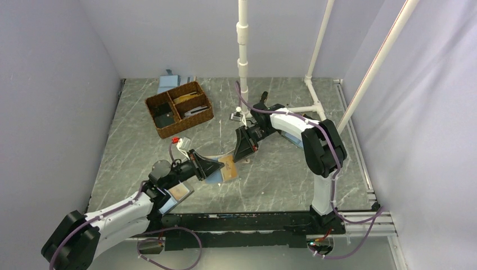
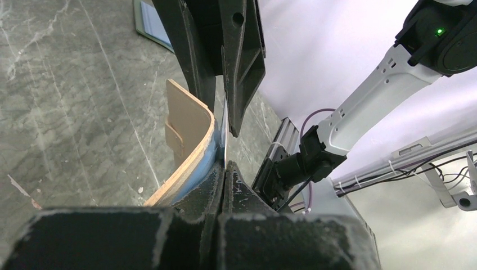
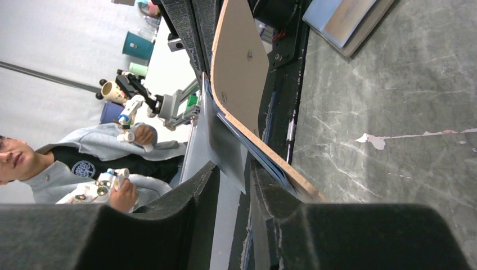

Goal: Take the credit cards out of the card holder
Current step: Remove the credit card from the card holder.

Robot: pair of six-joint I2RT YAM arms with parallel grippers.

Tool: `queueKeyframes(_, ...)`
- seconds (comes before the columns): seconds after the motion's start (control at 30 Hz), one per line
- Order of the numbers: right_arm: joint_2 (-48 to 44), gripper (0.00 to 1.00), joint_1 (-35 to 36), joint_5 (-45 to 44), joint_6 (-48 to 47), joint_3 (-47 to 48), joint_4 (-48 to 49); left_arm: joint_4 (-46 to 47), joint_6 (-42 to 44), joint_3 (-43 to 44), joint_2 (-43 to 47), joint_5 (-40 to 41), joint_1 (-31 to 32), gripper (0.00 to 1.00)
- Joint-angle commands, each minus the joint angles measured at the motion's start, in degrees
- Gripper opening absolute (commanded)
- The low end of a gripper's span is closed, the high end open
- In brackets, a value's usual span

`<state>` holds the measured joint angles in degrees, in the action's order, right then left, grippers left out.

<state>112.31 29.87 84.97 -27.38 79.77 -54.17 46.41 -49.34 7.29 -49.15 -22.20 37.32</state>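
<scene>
On the left half of the bench (image 1: 129,146) lie one plain blue folder (image 1: 169,83) at the far edge, one wicker basket (image 1: 188,125) just nearer, and one half-brown folder (image 1: 175,194) beside the left arm. At the centre, the left gripper (image 1: 216,169) is clamped on the one card holder (image 1: 226,167), held on edge and bent: light blue outside, tan inside, tan edging. Just right, the right gripper (image 1: 242,157) pinches one thin grey card (image 3: 222,146) at the holder.
</scene>
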Motion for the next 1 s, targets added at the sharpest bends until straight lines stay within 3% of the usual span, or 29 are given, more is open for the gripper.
queueKeyframes(0.0,0.71,0.27,0.54,1.05,-7.90,3.03,-4.92,0.82,1.18,0.03,1.77,0.02,0.21,0.00)
queueKeyframes(0.2,0.72,0.13,0.71,1.42,-10.27,3.65,-7.24,-0.45,1.26,-0.09,3.31,0.96,0.20,0.00)
queueKeyframes(0.3,0.95,0.00,1.01,1.51,-12.66,4.41,-9.81,-0.82,1.13,-0.23,3.91,1.26,0.21,0.00)
queueKeyframes(0.97,1.25,0.00,0.63,-0.77,-12.18,4.87,-9.55,-10.89,0.46,-1.11,12.15,1.99,-0.69,0.00)
